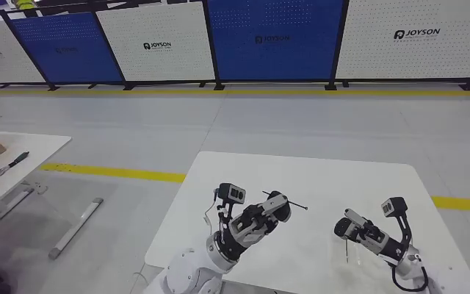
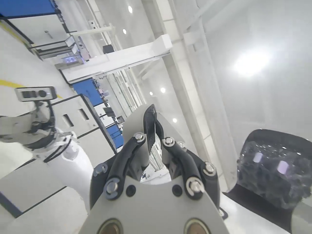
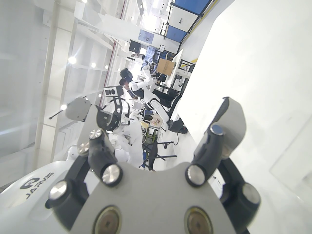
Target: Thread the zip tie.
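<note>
The left gripper (image 1: 280, 205) is clenched on the thin black zip tie (image 1: 298, 206), whose ends stick out to the left and right of its fingertips above the white table (image 1: 352, 176). The right gripper (image 1: 342, 227) is released, to the right of the tie and apart from it.

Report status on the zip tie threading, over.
Left gripper shut on thin black zip tie, straight, unthreaded, over white table. Right gripper open, empty, apart from it. Nothing between them.

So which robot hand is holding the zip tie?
The left gripper, the one with its fingers shut on the thin black zip tie. The right gripper is open and holds nothing.
</note>
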{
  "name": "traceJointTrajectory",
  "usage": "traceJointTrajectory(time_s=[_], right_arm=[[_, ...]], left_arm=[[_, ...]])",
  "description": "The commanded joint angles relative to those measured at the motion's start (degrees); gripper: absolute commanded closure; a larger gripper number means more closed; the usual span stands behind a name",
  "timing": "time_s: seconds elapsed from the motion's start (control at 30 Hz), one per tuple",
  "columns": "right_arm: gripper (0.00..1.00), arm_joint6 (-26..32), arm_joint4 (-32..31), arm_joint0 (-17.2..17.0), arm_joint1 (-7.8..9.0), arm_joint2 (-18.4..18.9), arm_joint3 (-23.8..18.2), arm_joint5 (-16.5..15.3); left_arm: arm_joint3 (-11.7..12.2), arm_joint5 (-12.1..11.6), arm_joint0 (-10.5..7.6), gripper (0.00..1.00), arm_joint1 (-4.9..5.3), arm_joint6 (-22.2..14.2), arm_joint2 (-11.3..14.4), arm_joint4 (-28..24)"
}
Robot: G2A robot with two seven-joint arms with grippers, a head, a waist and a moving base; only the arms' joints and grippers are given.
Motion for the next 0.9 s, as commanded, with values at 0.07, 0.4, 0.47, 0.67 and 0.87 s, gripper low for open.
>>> traceJointTrajectory(time_s=[0.07,0.4,0.47,0.67,0.87], right_arm=[[0.0,0.0,0.0,0.0,0.0,0.0,0.0,0.0],[0.0,0.0,0.0,0.0,0.0,0.0,0.0,0.0],[0.0,0.0,0.0,0.0,0.0,0.0,0.0,0.0],[0.0,0.0,0.0,0.0,0.0,0.0,0.0,0.0],[0.0,0.0,0.0,0.0,0.0,0.0,0.0,0.0]], left_arm=[[5.43,0.82,-1.28,1.0,-0.17,0.79,2.3,4.64],[19.24,-1.08,-4.26,1.0,-1.12,1.15,8.77,6.45],[20.26,-1.5,-4.86,1.0,-1.25,1.41,9.42,7.03],[20.26,-1.5,-4.86,1.0,-1.25,1.41,9.42,7.03],[22.03,-1.47,-5.72,1.0,-1.28,5.22,9.25,12.61]])
